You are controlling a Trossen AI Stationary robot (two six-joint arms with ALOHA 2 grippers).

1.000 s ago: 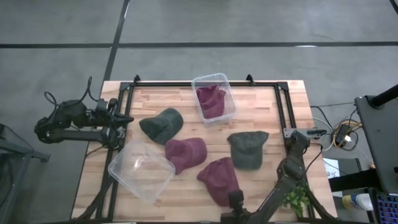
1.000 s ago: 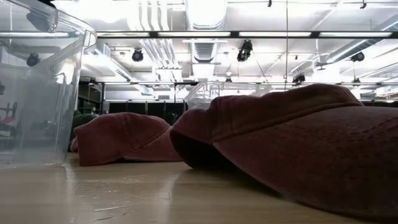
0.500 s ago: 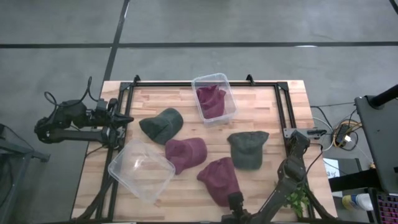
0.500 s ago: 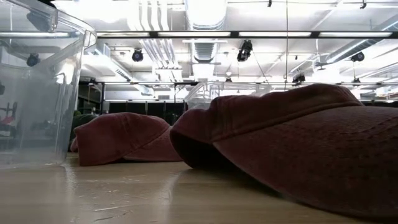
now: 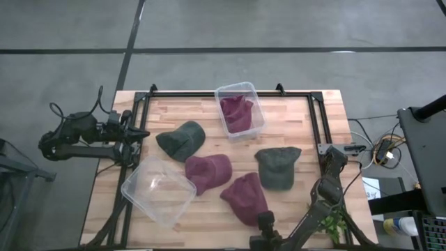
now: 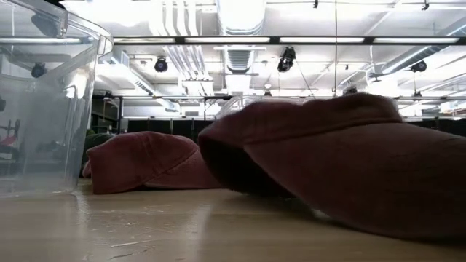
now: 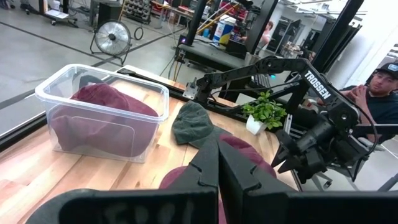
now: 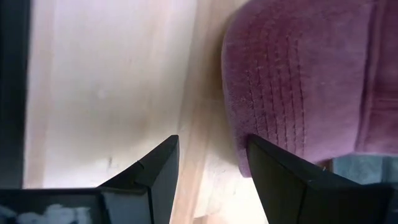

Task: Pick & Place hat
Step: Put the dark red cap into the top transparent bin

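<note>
Right jaws [image 8: 208,171] spread beside a maroon cap [image 5: 245,199].
"TROSSEN" showed only on the arm in the left wrist view; left jaws [image 7: 217,168] were clenched empty.

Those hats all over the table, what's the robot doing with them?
It is sorting hats into clear bins. The right gripper, fingers open, sits at the near edge of the table right beside a maroon hat, apparently about to grab it. One maroon hat already lies in the far bin; the near bin is empty. Another maroon hat and two dark green hats lie loose on the wood. The left gripper waits shut at the table's left edge.
</note>
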